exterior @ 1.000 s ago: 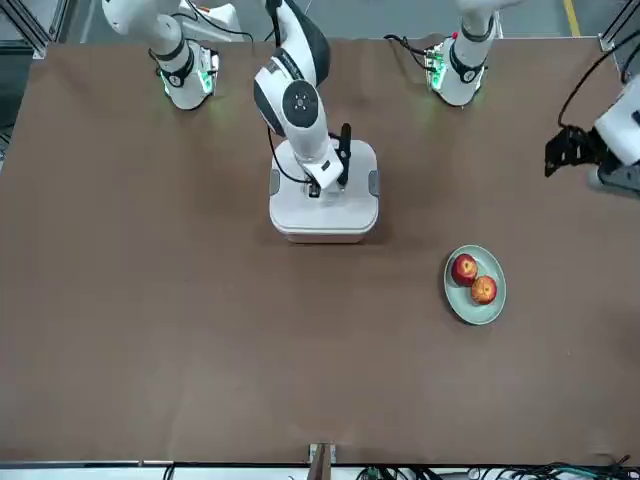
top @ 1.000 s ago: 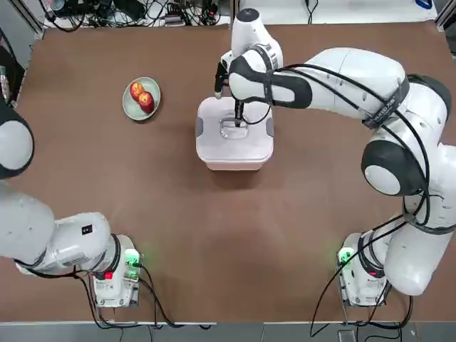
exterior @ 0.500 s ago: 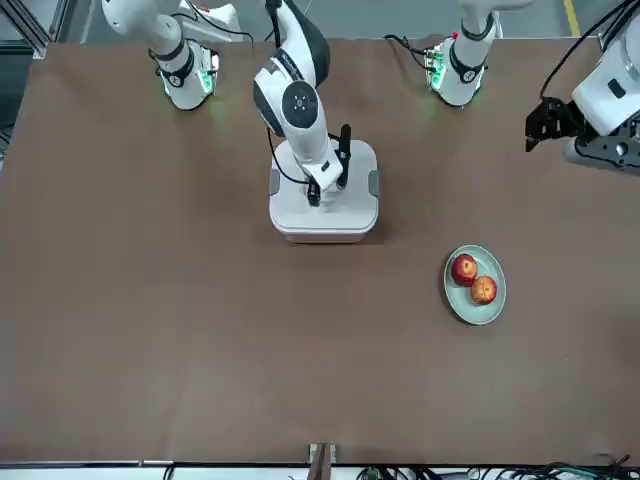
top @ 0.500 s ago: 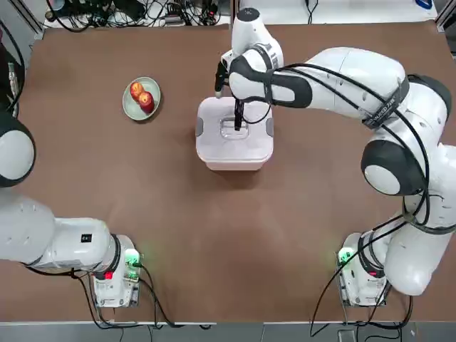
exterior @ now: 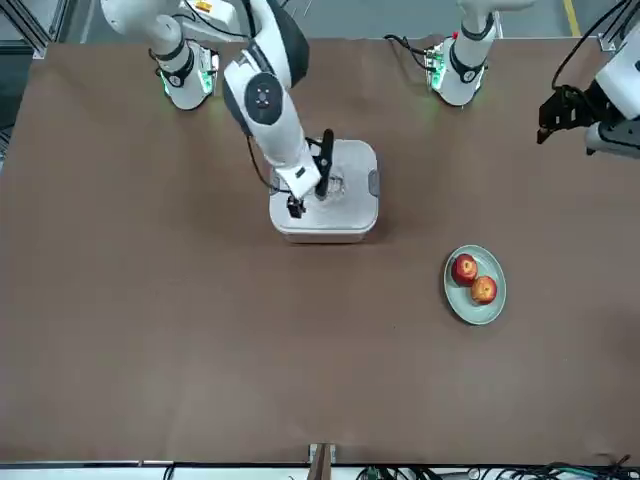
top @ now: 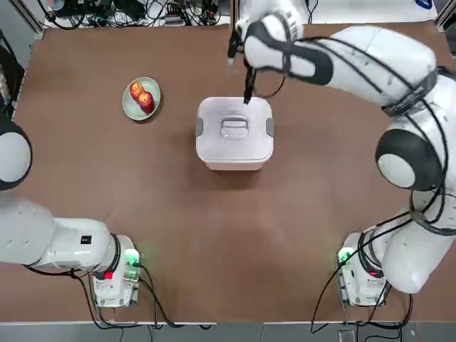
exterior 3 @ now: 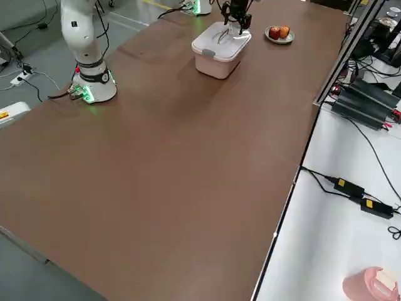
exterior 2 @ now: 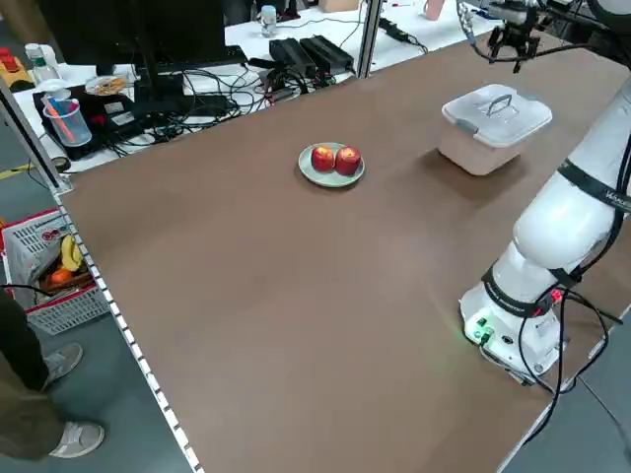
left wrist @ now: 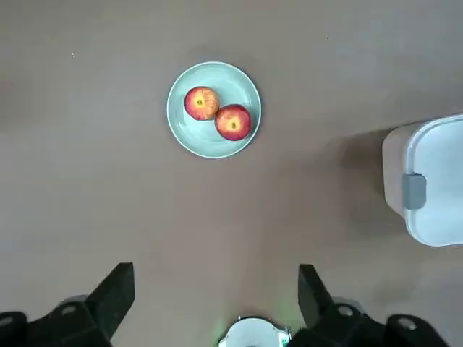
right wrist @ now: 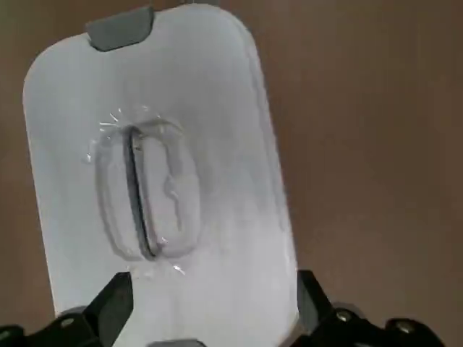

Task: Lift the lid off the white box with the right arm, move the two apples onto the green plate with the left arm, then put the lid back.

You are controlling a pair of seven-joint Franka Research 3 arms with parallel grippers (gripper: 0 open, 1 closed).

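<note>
Brown tabletop [top: 185, 249] fills most of the top view, with the two white arms mounted along its near edge. The right arm [top: 363, 64] stretches forward and inward over the table, reaching toward the white box. The left arm [top: 28, 228] extends out at the table's left side. Beyond the far edge, a black monitor [exterior 2: 138, 34] stands on a white desk, and a person's lower legs [exterior 2: 25, 394] show at the edge of the left side view, near a white basket [exterior 2: 69, 314] on the floor.

The white box [top: 235, 167] sits in the middle of the far half of the table. The lid [top: 214, 149] lies on it, covering the top. Above the lid hangs the right gripper [right wrist: 215, 275], its fingers spread wide with nothing between them, clear of the lid. The left gripper [left wrist: 218, 269] is raised over the left part of the table, fingers also wide apart and empty.

The green plate [top: 128, 112] rests to the left of the box, well apart from it. On the lid, the bar handle [top: 234, 128] stands free of the fingers, between two grey side clips [top: 199, 127]. Smallest are the two apples [top: 146, 102], red with yellow patches, side by side on the plate.
</note>
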